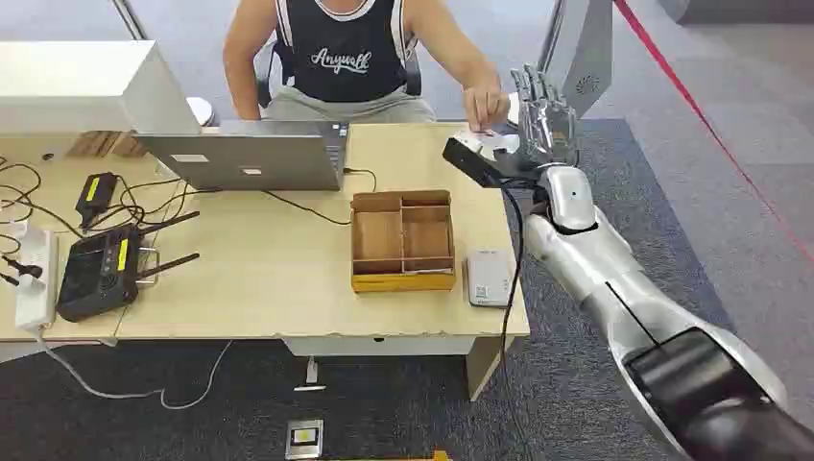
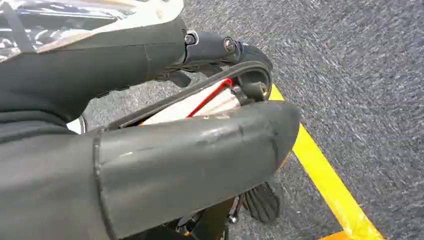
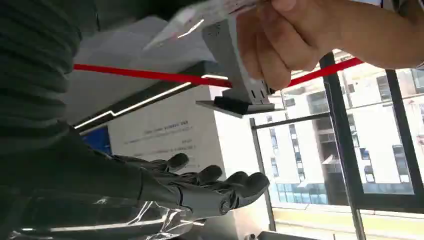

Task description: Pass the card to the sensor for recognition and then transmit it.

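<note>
A person's hand (image 1: 485, 104) at the table's far right corner pinches the white card (image 1: 491, 144). In the right wrist view the card (image 3: 200, 15) sits between the person's fingers (image 3: 275, 45), apart from my dark fingers (image 3: 220, 187). My right hand (image 1: 547, 117) is raised just to the right of the card, fingers stretched and spread, holding nothing. The white card sensor (image 1: 489, 277) lies flat near the table's front right edge. My left hand (image 2: 165, 155) hangs over the carpet with its thumb apart from its fingers and nothing in it.
A partitioned cardboard box (image 1: 402, 240) stands left of the sensor. A laptop (image 1: 251, 158), cables, a black router (image 1: 96, 274) and a power strip (image 1: 34, 274) take up the left half of the table (image 1: 278, 288). The person sits behind the far edge. Yellow floor tape (image 2: 325, 180) runs under my left hand.
</note>
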